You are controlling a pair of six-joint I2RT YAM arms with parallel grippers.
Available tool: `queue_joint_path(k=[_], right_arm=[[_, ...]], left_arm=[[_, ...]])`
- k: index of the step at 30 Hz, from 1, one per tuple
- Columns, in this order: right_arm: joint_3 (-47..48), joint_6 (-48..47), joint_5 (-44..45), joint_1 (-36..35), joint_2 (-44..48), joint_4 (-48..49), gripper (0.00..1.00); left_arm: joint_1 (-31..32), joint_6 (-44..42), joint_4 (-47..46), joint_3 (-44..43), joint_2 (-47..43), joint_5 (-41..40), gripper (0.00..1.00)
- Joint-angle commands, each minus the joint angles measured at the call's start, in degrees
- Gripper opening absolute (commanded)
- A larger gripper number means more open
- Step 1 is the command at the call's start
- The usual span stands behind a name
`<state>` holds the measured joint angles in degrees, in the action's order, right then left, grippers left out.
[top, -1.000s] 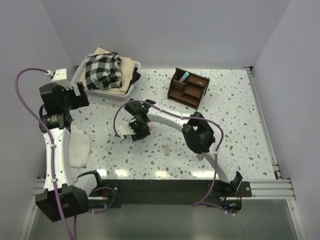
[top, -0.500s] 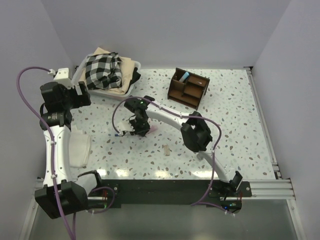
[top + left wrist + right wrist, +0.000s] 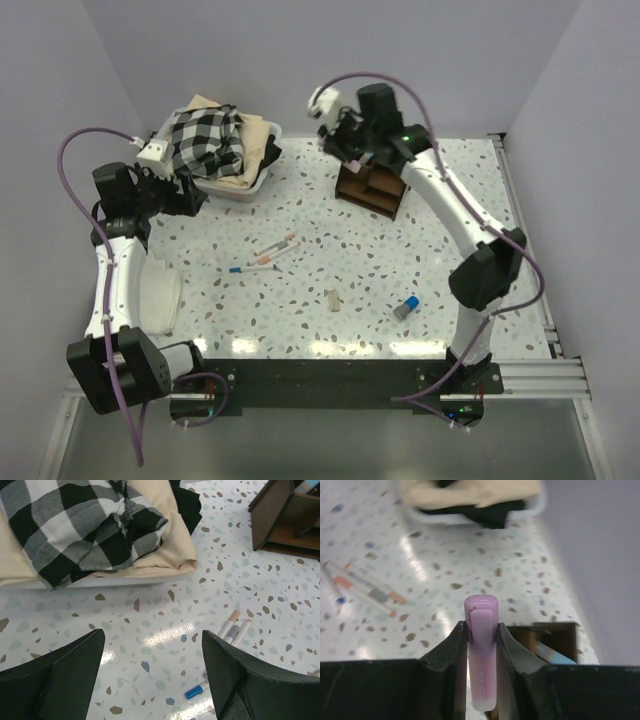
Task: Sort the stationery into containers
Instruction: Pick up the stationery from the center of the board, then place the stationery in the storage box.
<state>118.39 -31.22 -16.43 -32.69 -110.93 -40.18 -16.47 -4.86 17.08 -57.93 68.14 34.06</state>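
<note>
Right arm has swung up and away from the middle of the tabletop (image 3: 330,225), where it was bent low over the pens, and now reaches across to the far side.

- Right fingers (image 3: 481,628): closed on the pink marker (image 3: 481,611), one finger on each side of the barrel, cap end sticking out past the tips. The marker hangs above the wooden organizer (image 3: 380,192), not yet inside any compartment.
- Left fingers (image 3: 152,640): spread wide, nothing between them. They hover over bare tabletop near the white tub (image 3: 245,190) of checked cloth.
- Already sorted, as far as we see: one light blue pen (image 3: 547,653) stands in a rear compartment of the organizer.
- In transit: the pink marker.
- Left on the tabletop: a small cluster of slim pens (image 3: 270,252) with orange ends, lying close together near the middle, one with a blue tip; the beige stub (image 3: 332,299) nearer us; the blue-grey cylinder (image 3: 405,307) to its right, in view now that the arm is out of the way.

Judgement: we are early in the task. One item is stowed, one is about to go in, and most still wait. We cannot tell from these views which compartment the marker sits over.
</note>
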Motion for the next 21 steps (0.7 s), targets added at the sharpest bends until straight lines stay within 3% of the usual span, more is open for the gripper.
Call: queue_joint_path(k=[1,7,13,21], right_arm=[[-10.80,21.61,9.19,7.88,4.59,29.96,0.00],[-10.73,29.27,15.19,11.94,0.55,41.57,0.00],[-5.89,37.36,16.25,14.05,-5.95,42.38,0.00],[-7.20,39.31,16.25,14.93,-8.95,44.84,0.00]], left_arm=[[0.03,-5.68,-5.31,-1.30,1.29,9.44,0.84],[1.44,-12.18,-1.71,-3.76,2.96,10.50,0.84],[2.49,-14.47,0.94,-5.44,3.84,10.06,0.84],[5.30,-15.17,2.34,-8.60,5.69,6.11,0.84]])
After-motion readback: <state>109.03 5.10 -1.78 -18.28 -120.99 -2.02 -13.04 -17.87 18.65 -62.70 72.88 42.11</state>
